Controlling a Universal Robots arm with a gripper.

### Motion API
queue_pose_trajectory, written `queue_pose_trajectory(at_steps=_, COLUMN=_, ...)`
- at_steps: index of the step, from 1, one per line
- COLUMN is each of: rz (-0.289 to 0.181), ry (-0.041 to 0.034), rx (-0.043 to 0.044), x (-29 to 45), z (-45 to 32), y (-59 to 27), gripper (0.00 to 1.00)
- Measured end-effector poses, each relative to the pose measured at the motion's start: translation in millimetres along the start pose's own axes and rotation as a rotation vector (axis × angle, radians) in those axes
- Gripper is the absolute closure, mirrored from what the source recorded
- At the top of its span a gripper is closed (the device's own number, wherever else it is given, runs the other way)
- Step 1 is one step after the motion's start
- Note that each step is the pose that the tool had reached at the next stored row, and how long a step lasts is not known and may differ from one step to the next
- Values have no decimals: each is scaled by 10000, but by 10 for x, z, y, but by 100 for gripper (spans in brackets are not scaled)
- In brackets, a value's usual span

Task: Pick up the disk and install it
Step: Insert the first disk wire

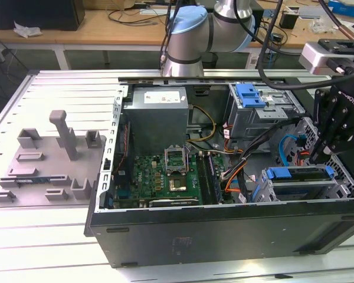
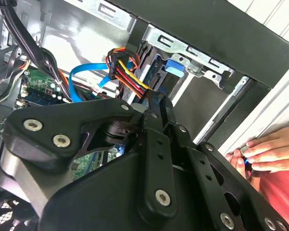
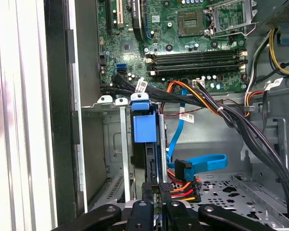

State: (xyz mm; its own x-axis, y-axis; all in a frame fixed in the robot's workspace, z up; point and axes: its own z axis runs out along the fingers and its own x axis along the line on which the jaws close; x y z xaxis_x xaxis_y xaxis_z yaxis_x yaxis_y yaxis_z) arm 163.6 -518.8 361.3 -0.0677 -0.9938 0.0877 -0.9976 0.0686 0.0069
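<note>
Computer case point(image 1: 224, 236) lies open on the slatted desk point(image 1: 47, 247). A person's hand point(image 2: 260, 151) rests on the desk just beside the case's outer wall.

Disk point(image 1: 304, 173) sits on edge in the near drive cage point(image 1: 301, 191), at the exterior view's right. Its long axis runs along the case's near wall. The blue carrier tab points toward the motherboard point(image 1: 165, 177).

In the first wrist view the disk point(image 3: 151, 161) runs straight from its blue tab toward the pincer point(image 3: 156, 188). An orange-red power plug point(image 3: 183, 190) and a blue data cable point(image 3: 202, 161) lie just beside it.

Pincer point(image 1: 317, 154) is down at the disk's cable end. It is clenched.

Farther back are the power supply point(image 1: 156, 109) and a second cage with a blue latch point(image 1: 251, 94). A grey parts holder point(image 1: 47, 159) lies at the exterior view's left.
</note>
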Motion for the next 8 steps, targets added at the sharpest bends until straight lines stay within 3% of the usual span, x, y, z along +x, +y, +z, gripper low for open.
queue_pose_trajectory(at_steps=8, rz=1, ry=-2, rx=0, x=-2, z=19, y=0, gripper=84)
